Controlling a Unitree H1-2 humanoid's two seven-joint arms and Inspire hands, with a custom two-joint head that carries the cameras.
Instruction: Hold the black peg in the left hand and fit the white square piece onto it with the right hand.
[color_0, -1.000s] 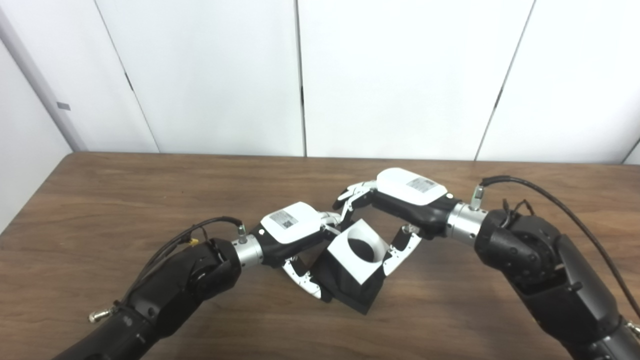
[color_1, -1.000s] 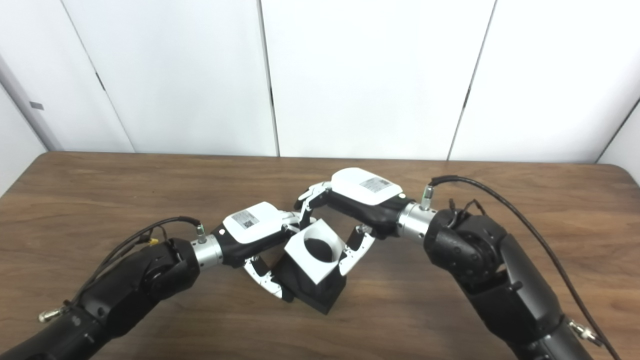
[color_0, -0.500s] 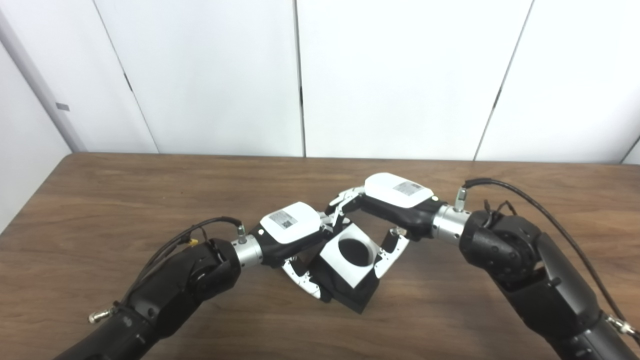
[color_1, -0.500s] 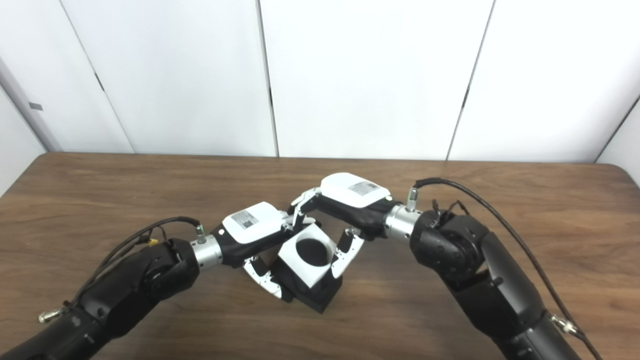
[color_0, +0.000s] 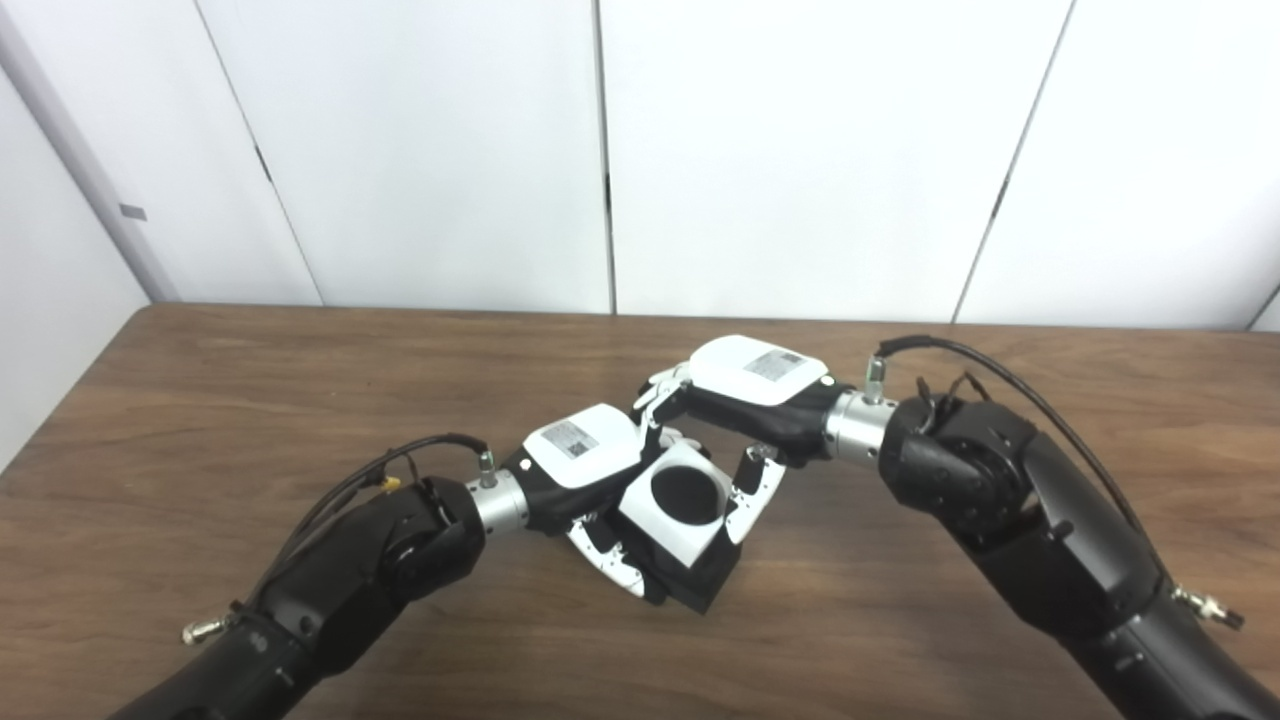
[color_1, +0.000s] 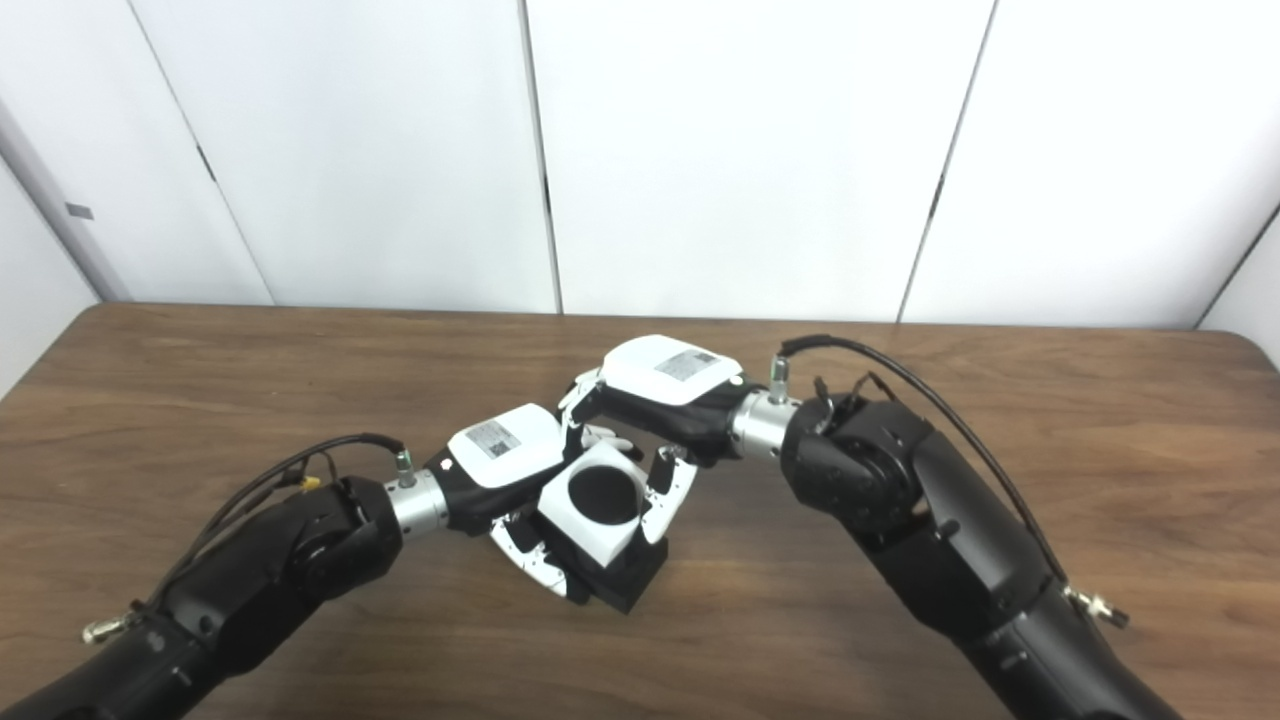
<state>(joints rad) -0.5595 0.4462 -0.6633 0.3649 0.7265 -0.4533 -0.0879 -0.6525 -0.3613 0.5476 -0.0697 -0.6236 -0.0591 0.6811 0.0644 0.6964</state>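
Observation:
The black peg piece (color_0: 700, 585) has a square black base and is held near the table's middle by my left hand (color_0: 585, 460), which is shut on it. The white square piece (color_0: 675, 505) sits over the peg, and its round hole shows black inside. My right hand (color_0: 750, 385) is shut on the white square piece, fingers on its far side and thumb on its near right side. The two hands touch above the pieces. The peg's shaft is hidden inside the white piece. Both pieces also show in the right eye view: the white one (color_1: 595, 505), the black base (color_1: 630, 585).
The brown wooden table (color_0: 200, 400) stretches to both sides. White wall panels (color_0: 800, 150) stand behind its far edge. Cables run along both forearms.
My right hand has moved left and toward the left hand with the white square piece, which has slid further down over the black peg. The left hand has stayed in place.

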